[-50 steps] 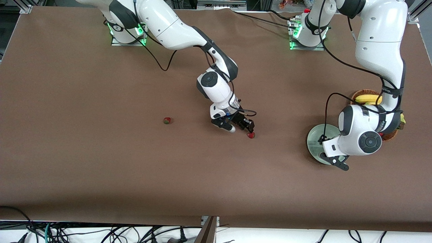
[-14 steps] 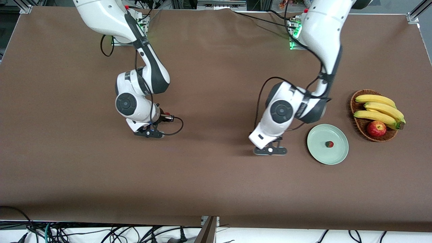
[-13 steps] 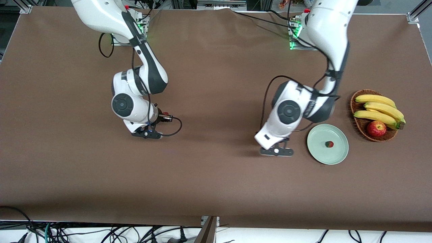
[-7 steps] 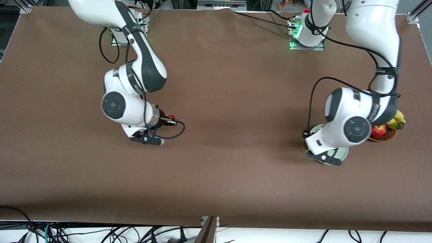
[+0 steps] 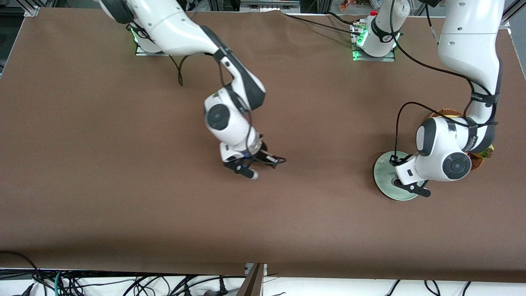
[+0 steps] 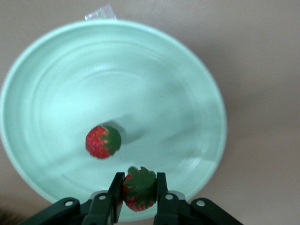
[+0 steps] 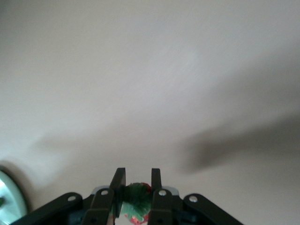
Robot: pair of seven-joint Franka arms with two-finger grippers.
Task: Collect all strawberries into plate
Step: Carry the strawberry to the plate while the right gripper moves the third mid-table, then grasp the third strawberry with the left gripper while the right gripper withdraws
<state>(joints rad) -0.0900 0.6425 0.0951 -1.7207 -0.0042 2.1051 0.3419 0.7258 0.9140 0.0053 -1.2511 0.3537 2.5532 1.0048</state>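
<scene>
1. My left gripper [image 6: 139,194] hangs over the plate [image 6: 197,84], pinching a strawberry [image 6: 138,187]; another berry [image 6: 103,141] lies mid-plate.
2. My right gripper [image 7: 136,197], mid-frame over bare table [image 5: 123,197], pinches a third strawberry [image 7: 136,197].

The plate [image 6: 197,84] has much bare surface; only one strawberry [image 6: 103,141] lies on it, near the middle. The left gripper [image 6: 139,194], closed on a second strawberry [image 6: 138,187], hangs over the plate. Between the plate and the right gripper [image 7: 136,197], which holds a third strawberry [image 7: 136,196] above the table [image 5: 320,135], the table is bare.
</scene>
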